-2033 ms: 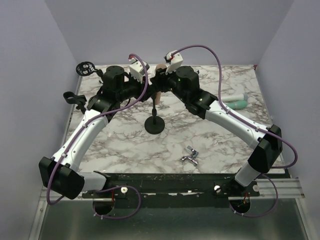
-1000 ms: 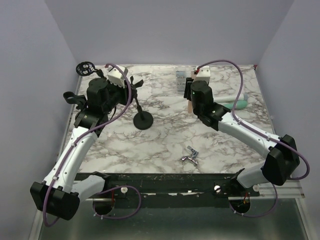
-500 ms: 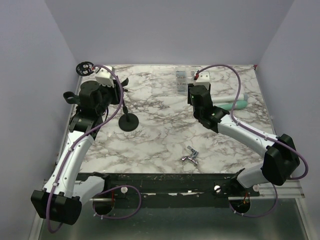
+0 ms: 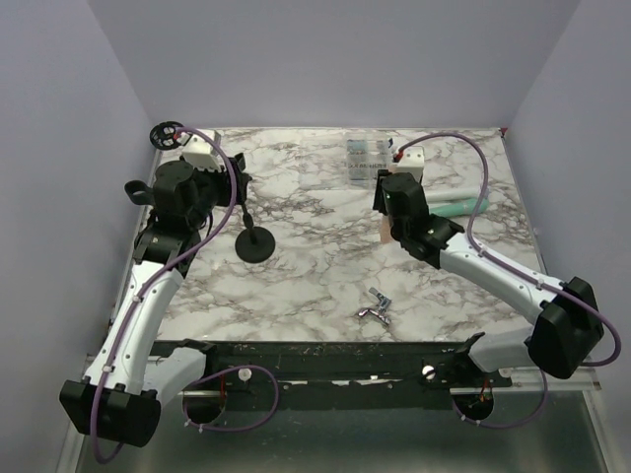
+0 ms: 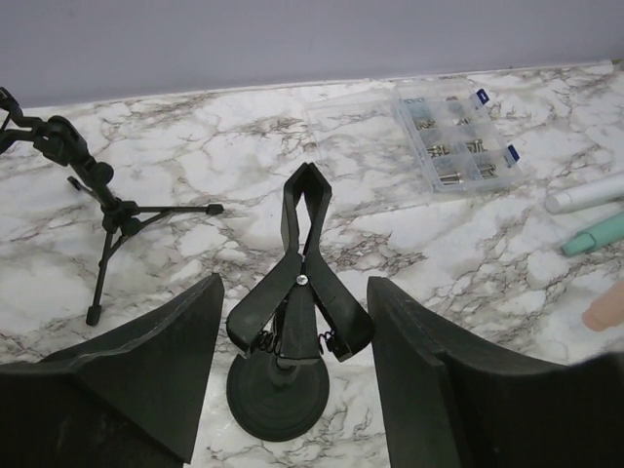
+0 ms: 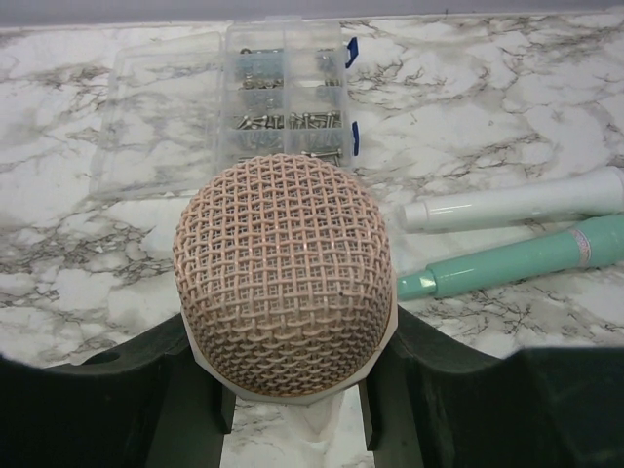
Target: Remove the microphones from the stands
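Note:
The pink mesh-headed microphone [image 6: 285,292] is off the stand, held upright in my right gripper [image 6: 292,414], which is shut on its body. In the top view this gripper [image 4: 383,219] is right of centre with the microphone [image 4: 380,231] just above the table. The black stand [image 4: 256,243] is on its round base at the left, its spring clip [image 5: 302,273] empty. My left gripper [image 5: 292,375] is open, one finger on each side of the clip with gaps; the top view shows it [image 4: 237,184] at the stand's top.
A clear parts organiser [image 4: 368,161] lies at the back. A white and a teal tube [image 4: 463,205] lie right of the microphone. A metal tap fitting [image 4: 375,307] lies near the front. A small black tripod [image 5: 97,195] is at the back left.
The arms have moved apart. The stand went left and now rests upright on the table. My right gripper carried the microphone right and slightly nearer.

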You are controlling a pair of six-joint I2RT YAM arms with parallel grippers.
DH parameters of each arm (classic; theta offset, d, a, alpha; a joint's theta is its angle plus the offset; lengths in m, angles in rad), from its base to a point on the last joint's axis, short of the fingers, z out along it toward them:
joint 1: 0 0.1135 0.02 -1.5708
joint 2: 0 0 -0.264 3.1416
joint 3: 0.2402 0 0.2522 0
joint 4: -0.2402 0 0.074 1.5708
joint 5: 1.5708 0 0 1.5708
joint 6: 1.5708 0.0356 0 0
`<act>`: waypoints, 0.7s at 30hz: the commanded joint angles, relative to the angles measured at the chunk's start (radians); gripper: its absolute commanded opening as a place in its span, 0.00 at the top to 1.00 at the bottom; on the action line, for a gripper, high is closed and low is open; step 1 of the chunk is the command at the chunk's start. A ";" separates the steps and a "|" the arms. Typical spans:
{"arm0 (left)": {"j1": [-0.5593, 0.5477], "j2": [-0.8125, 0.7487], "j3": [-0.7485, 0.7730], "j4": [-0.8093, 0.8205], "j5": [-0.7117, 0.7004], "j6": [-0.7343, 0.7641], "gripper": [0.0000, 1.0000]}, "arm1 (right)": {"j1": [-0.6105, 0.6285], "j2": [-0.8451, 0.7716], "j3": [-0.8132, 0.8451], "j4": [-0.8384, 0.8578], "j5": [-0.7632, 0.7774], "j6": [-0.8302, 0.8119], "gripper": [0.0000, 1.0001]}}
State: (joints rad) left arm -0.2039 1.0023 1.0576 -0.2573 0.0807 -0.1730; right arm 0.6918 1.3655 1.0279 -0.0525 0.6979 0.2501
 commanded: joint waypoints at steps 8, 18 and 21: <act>0.006 -0.106 0.020 0.041 0.007 0.007 0.24 | -0.003 -0.080 -0.030 -0.069 0.099 -0.008 0.99; 0.006 -0.190 0.040 0.056 0.030 -0.003 0.19 | -0.035 -0.182 -0.119 -0.147 0.188 0.167 0.99; 0.006 -0.213 0.062 0.072 0.077 -0.059 0.16 | -0.153 -0.189 -0.112 -0.200 0.030 0.296 0.99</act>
State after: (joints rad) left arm -0.2039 0.8280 1.0653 -0.2272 0.0891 -0.1749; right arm 0.6514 1.2007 0.9207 -0.1890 0.8104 0.3683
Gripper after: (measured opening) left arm 0.812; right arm 0.502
